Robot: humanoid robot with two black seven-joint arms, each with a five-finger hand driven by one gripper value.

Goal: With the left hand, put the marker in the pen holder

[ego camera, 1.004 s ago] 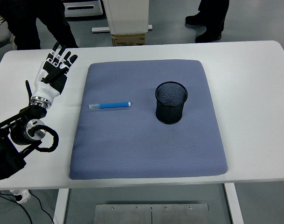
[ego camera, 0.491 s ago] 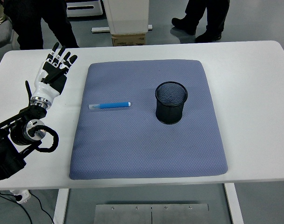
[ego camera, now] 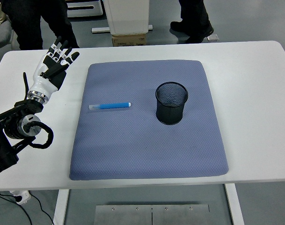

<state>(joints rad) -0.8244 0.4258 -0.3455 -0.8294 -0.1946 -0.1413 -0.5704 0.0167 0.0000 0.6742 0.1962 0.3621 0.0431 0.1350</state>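
Head view shows the left hand (ego camera: 54, 67) with fingers spread, holding nothing, over the worktop (ego camera: 254, 75) well left of the blue mat (ego camera: 147, 150). The marker (ego camera: 110, 106) lies flat on the mat, long axis running left to right, pale cap end toward the left, well apart from the upright mesh pen holder (ego camera: 171, 103). A good grasp would likely come from above, fingers closing across the barrel near its middle, so it can be tipped upright over the holder's mouth.

A white desk (ego camera: 254, 84) carries a blue-grey padded mat (ego camera: 147, 140) that covers most of its middle. On the mat lie a blue marker (ego camera: 110, 106), towards the left, and a black mesh pen holder (ego camera: 171, 103) standing upright, well apart from it.
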